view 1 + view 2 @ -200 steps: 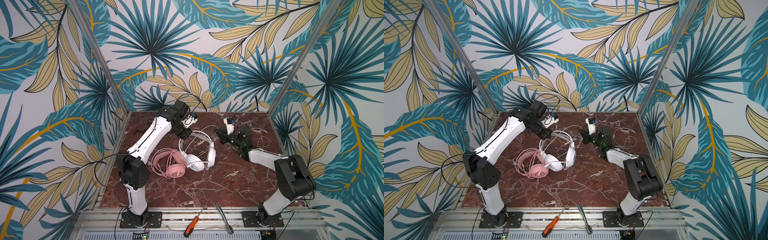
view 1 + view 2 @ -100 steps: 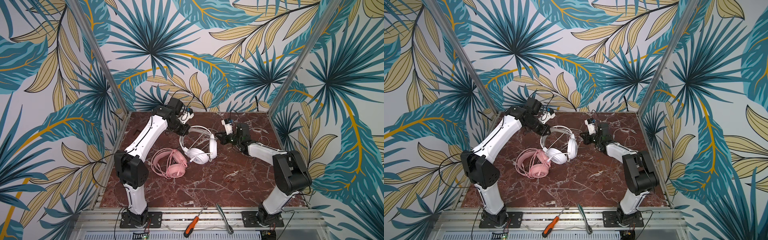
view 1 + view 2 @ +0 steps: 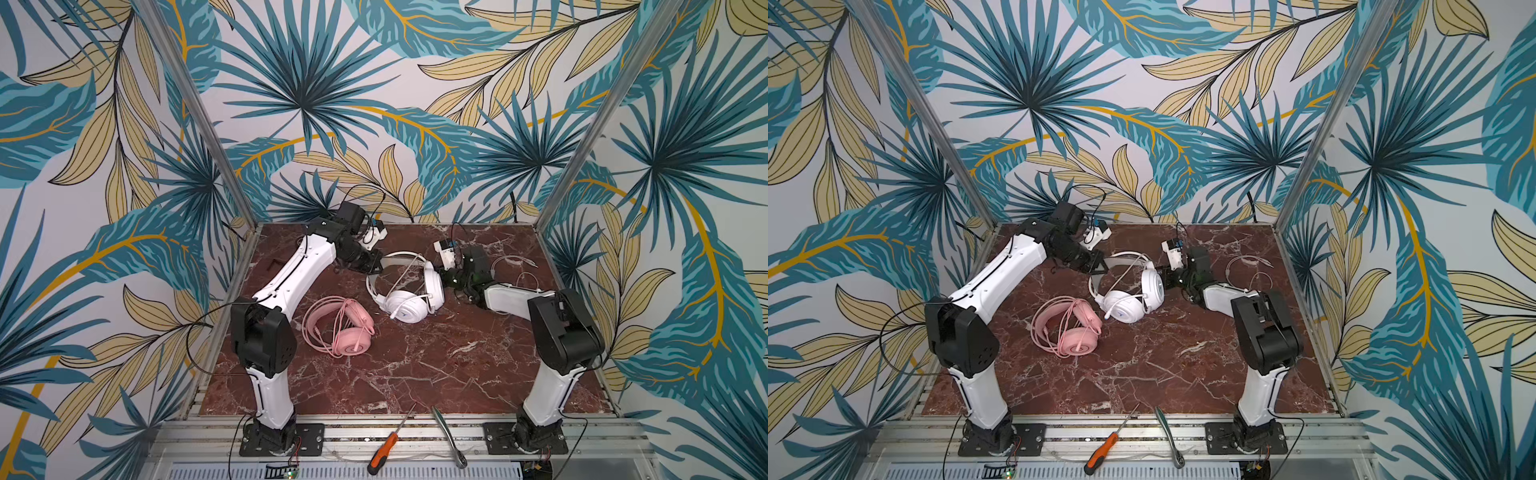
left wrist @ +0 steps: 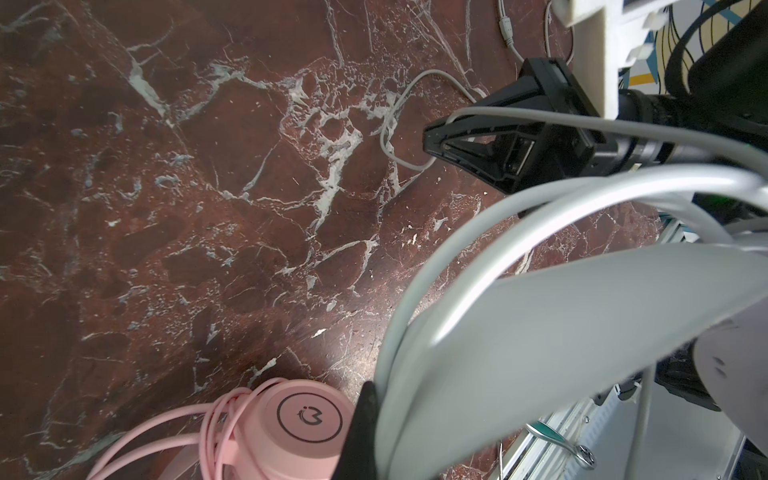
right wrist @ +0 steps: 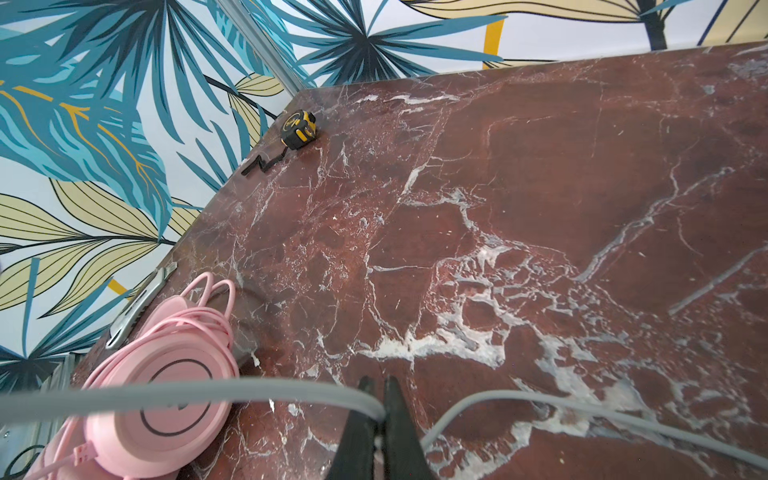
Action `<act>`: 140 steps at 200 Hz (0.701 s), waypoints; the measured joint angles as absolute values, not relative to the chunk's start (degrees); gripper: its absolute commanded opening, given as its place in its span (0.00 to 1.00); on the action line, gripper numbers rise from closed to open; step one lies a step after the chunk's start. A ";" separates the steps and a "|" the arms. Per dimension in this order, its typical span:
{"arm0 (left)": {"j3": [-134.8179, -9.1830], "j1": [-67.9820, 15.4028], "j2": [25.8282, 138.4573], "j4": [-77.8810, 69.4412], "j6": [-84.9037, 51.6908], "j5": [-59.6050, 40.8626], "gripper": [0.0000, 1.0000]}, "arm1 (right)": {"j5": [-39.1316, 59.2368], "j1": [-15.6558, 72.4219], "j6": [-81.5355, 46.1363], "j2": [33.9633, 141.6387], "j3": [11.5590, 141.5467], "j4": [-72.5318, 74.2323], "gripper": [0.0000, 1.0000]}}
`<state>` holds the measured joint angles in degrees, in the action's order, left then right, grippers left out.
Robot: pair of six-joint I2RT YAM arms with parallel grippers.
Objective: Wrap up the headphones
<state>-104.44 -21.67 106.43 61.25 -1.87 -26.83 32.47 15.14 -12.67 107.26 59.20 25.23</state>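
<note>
Down at the front, well short of the white headset (image 3: 405,305), an orange-handled screwdriver (image 3: 384,449) and a wrench (image 3: 449,436) lie on the metal rail (image 3: 345,434), nobody touching them. Onto the marble table (image 3: 415,374) now: the pink headset (image 3: 353,338) sits just in front and to the left of the white headset, flat on one cup, its pink cable looped over it. The white headset itself is mid-table, one cup lying flat, the other propped on edge at its right. The left gripper (image 3: 370,266) is at the far left end of its headband, jaws clamped tight on the band, which fills the left wrist view. Just beside the propped cup, on the white headset's right, the right gripper (image 5: 377,384) is pinched nearly closed on the white cable (image 5: 208,392), and that cable crosses the headband's arch in both top views. Further right and beyond the white headset, more white cable lies loose on the marble.
</note>
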 measured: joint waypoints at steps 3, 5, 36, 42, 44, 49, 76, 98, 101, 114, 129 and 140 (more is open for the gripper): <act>-104.27 -21.65 106.34 61.21 -1.85 -26.89 0.00 | 32.51 15.22 -12.93 107.50 59.37 25.47 0.11; -104.14 -21.65 106.26 61.21 -1.85 -26.92 0.00 | 32.49 15.27 -12.99 107.68 59.48 25.54 0.11; -103.48 -21.87 105.27 61.01 -1.43 -27.22 0.00 | 32.45 15.73 -13.69 109.12 61.04 26.83 0.17; -103.48 -21.96 105.03 60.97 -1.34 -27.20 0.00 | 32.45 15.77 -13.80 109.36 61.28 27.16 0.17; -103.48 -21.98 104.97 60.97 -1.32 -27.20 0.00 | 32.45 15.77 -13.78 109.47 61.34 27.24 0.17; -103.48 -22.02 104.84 60.93 -1.28 -27.14 0.00 | 32.42 15.81 -13.93 109.67 61.52 27.51 0.18; -103.48 -22.46 104.47 60.84 -0.62 -26.70 0.00 | 32.42 16.03 -14.44 110.72 61.73 28.97 0.26; -103.48 -22.52 104.33 60.84 -0.40 -26.35 0.00 | 32.40 16.25 -14.50 111.37 61.73 29.61 0.41; -103.48 -22.52 104.33 60.84 -0.40 -26.33 0.00 | 32.40 16.27 -14.46 111.44 61.73 29.87 0.43; -103.48 -22.61 104.33 60.86 -0.34 -26.17 0.00 | 32.18 16.47 -14.39 111.63 61.73 30.61 0.47; -103.50 -22.68 104.33 60.93 -0.21 -26.00 0.00 | 31.94 16.64 -14.35 111.79 61.73 31.55 0.52; -103.50 -22.68 104.33 61.01 -0.14 -25.89 0.00 | 31.73 16.73 -14.02 111.83 61.73 32.03 0.55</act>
<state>-103.50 -22.68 104.33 61.01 -0.14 -25.89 31.73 16.73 -14.02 111.83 61.73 32.03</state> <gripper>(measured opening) 0.082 0.521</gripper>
